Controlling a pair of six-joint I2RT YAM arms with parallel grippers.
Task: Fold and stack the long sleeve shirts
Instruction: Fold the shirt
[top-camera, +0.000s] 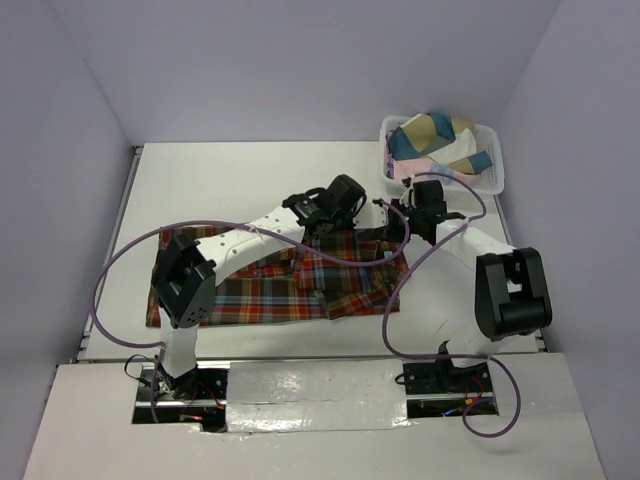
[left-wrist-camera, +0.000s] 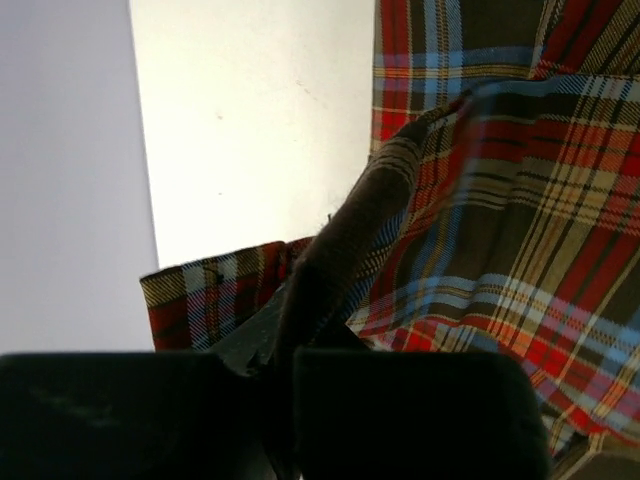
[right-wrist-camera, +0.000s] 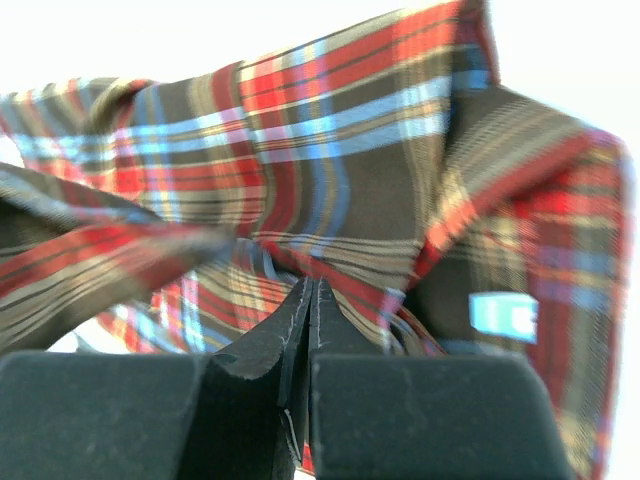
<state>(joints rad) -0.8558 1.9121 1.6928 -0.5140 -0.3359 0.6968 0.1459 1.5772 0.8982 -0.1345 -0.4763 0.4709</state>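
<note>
— Where do we see the plaid shirt (top-camera: 260, 290)?
— Spread on the table (top-camera: 230, 180), from the centre out toward 9 o'clock. Its far edge, around 1 o'clock on the cloth, is bunched.
— Our left gripper (left-wrist-camera: 290, 330)?
— Clamped on a rolled fold of the plaid shirt.
— Our right gripper (right-wrist-camera: 308, 300)?
— Its fingers are pressed together with cloth gathered at their tips, so we read it as pinching the plaid shirt. The white basket (top-camera: 492, 182) sits at 1 o'clock.
</note>
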